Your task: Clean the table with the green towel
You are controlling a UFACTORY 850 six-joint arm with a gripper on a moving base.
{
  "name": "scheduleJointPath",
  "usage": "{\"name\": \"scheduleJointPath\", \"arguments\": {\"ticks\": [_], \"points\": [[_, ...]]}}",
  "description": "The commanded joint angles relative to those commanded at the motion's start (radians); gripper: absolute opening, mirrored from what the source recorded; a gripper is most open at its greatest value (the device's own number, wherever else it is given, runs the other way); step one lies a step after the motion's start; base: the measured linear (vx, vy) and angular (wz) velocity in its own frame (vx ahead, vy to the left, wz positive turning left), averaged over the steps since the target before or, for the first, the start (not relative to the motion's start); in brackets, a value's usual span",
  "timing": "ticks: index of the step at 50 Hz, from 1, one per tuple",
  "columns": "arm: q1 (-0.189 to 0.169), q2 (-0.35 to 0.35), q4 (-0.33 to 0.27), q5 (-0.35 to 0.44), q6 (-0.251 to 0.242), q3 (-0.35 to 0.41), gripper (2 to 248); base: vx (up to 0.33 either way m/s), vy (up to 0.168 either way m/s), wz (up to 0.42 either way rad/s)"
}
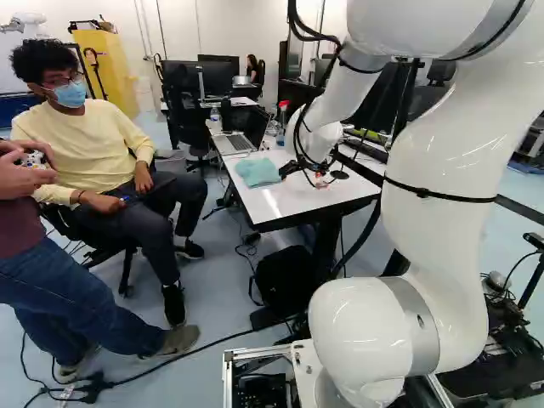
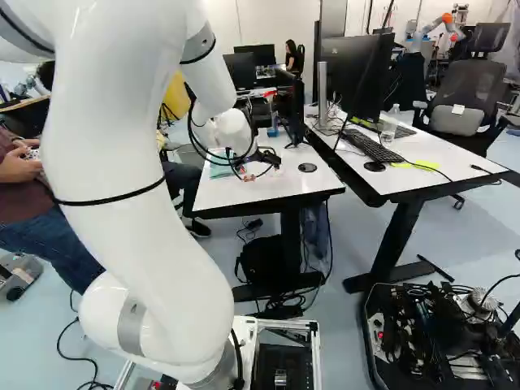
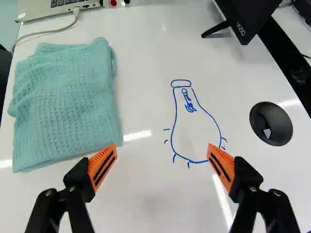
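The gripper [image 1: 308,176] hangs over the near part of the white table [image 1: 268,210] in the left base view. In the wrist view the gripper [image 3: 162,146] has its two orange-padded fingers wide apart, nothing held between them. The light teal-green towel [image 3: 65,102] lies folded flat beside one finger, whose tip overlaps the towel's near corner in this view; contact cannot be told. A blue bulb-shaped line drawing [image 3: 176,114] marks the tabletop ahead of the gap between the fingers, its rounded end close to the other fingertip.
A laptop [image 1: 234,143] and a spray bottle [image 1: 282,115] stand farther back on the table. A round black disc [image 3: 271,124] lies beyond the finger away from the towel. A monitor [image 2: 361,71] and keyboard [image 2: 372,146] occupy the neighbouring desk. Another robot [image 2: 431,28] stands far behind.
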Motion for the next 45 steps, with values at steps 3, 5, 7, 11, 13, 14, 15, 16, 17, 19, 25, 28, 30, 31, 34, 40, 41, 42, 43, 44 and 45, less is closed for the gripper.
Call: {"name": "scheduleJointPath", "arguments": {"ticks": [3,5,7,11,13,14,15,16,17,19,25,28,30,31,34,40,41,42,43,44,45], "points": [[0.0,0.0,0.0,0.0,0.0,0.0,247,0.0,0.0,0.0],[0.0,0.0,0.0,0.0,0.0,0.0,247,0.0,0.0,0.0],[0.0,0.0,0.0,0.0,0.0,0.0,247,0.0,0.0,0.0],[0.0,0.008,0.0,0.0,0.0,0.005,247,0.0,0.0,0.0],[0.0,0.017,0.0,0.0,0.0,0.011,247,0.0,0.0,0.0],[0.0,0.023,0.0,0.0,0.0,0.015,247,0.0,0.0,0.0],[0.0,0.029,0.0,0.0,0.0,0.02,247,0.0,0.0,0.0],[0.0,0.035,0.0,0.0,0.0,0.025,247,0.0,0.0,0.0],[0.0,0.042,0.0,0.0,0.0,0.03,247,0.0,0.0,0.0],[0.0,0.056,0.0,0.0,0.0,0.041,247,0.0,0.0,0.0],[0.001,0.1,0.002,-0.002,0.0,0.075,247,0.0,0.0,0.0],[0.002,0.124,0.013,-0.011,0.0,0.092,247,0.0,0.0,0.0],[0.002,0.14,0.026,-0.021,0.0,0.104,247,0.0,0.0,0.0],[0.003,0.148,0.033,-0.026,0.0,0.11,247,0.0,0.0,0.0],[0.003,0.173,0.057,-0.044,0.0,0.128,247,0.0,0.0,0.0],[0.004,0.226,0.113,-0.084,0.0,0.166,247,0.0,0.0,0.0],[0.004,0.233,0.121,-0.09,0.0,0.171,247,0.0,0.0,0.0],[0.004,0.242,0.13,-0.096,0.0,0.177,247,0.0,0.0,0.0],[0.004,0.251,0.14,-0.103,0.0,0.183,247,0.0,0.0,0.0],[0.004,0.259,0.149,-0.11,0.0,0.189,247,0.0,0.0,0.0],[0.004,0.268,0.159,-0.117,0.0,0.194,247,0.0,0.0,0.0]]}}
